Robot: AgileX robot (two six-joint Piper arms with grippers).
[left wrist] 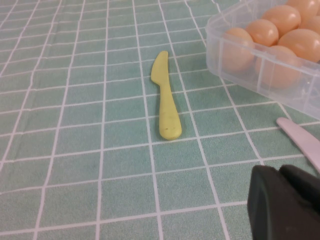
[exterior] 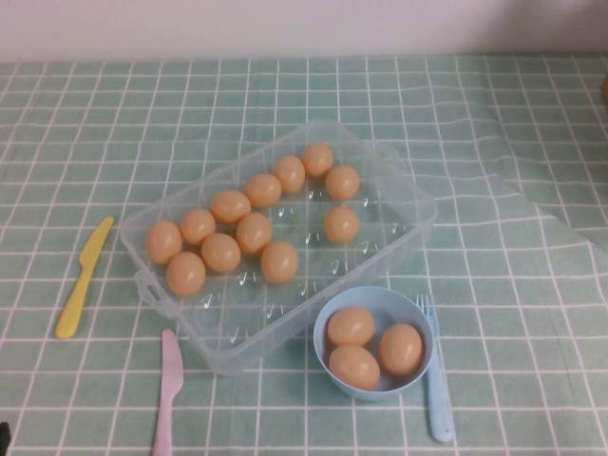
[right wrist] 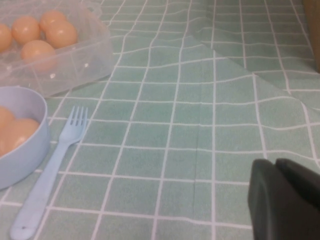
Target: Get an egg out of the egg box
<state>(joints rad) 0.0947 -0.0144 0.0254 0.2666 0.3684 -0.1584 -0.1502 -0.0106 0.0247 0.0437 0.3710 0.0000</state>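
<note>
While egg box [exterior: 394, 204] holds eggs, left gripper [left wrist: 286, 206], right gripper [right wrist: 287, 200] parked apart.

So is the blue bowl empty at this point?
No, the blue bowl already holds three eggs, beside the egg box; left jaws and right jaws hang over bare cloth.

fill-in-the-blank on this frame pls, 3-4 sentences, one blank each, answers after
The light-blue bowl holds ____ eggs.
The yellow knife lies on the robot's ____ side of the egg box.
The utensil lying beside the bowl is a blue ____.
The left gripper and right gripper hang above the ____, near no egg.

Missing words: three; left; fork; tablecloth
</note>
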